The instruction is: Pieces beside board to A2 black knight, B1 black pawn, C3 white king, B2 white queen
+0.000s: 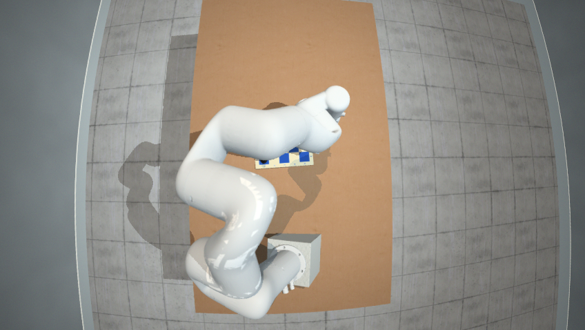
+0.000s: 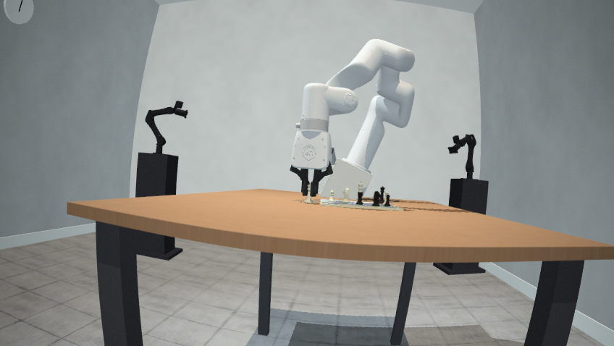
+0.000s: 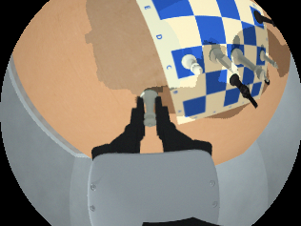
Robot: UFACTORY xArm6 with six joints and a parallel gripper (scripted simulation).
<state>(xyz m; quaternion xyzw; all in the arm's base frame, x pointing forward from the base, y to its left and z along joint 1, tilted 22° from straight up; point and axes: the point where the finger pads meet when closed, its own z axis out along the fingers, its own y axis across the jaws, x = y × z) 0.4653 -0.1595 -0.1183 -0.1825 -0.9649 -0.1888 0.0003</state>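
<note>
My gripper (image 2: 309,191) (image 3: 150,105) is shut on a tall white piece (image 2: 308,200) (image 3: 150,118), a king or queen; I cannot tell which. It stands upright on the table beside the board (image 1: 279,166) (image 3: 153,22), near the B and C edge letters. A white pawn (image 2: 331,195) (image 3: 190,63) is on the board close by. Another tall white piece (image 2: 360,186) stands partly behind a tall black piece (image 2: 360,198). The black knight (image 2: 376,199) and a black pawn (image 2: 387,200) are farther right; their squares cannot be read. The arm hides most of the board in the top view.
A white knight (image 2: 346,194) stands between the white pawn and the tall pieces. Another black piece (image 3: 258,17) shows at the upper right of the wrist view. The arm's base block (image 1: 313,258) is at the table's near end.
</note>
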